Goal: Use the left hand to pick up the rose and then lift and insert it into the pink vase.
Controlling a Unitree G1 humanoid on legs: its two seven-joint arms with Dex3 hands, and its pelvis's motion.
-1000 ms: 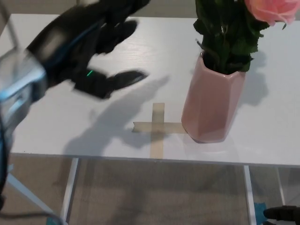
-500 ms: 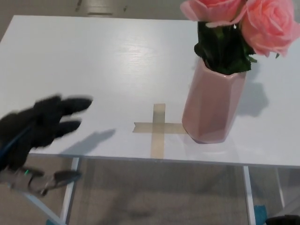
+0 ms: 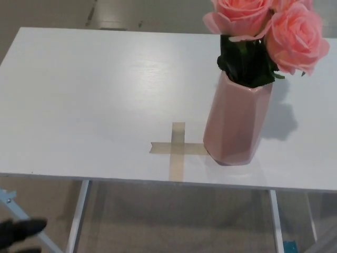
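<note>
roses seated upright in the pink vase [image 3: 237, 124], right of centre.
a dark tip of the left hand [image 3: 18, 230] is seen at lower left, far from the roses [image 3: 266, 26]; its fingers' state cannot be told.

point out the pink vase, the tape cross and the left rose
pink vase [image 3: 236, 124], head view, front wall
tape cross [image 3: 177, 148], head view, where strips meet
left rose [image 3: 239, 13], head view, bloom
</note>
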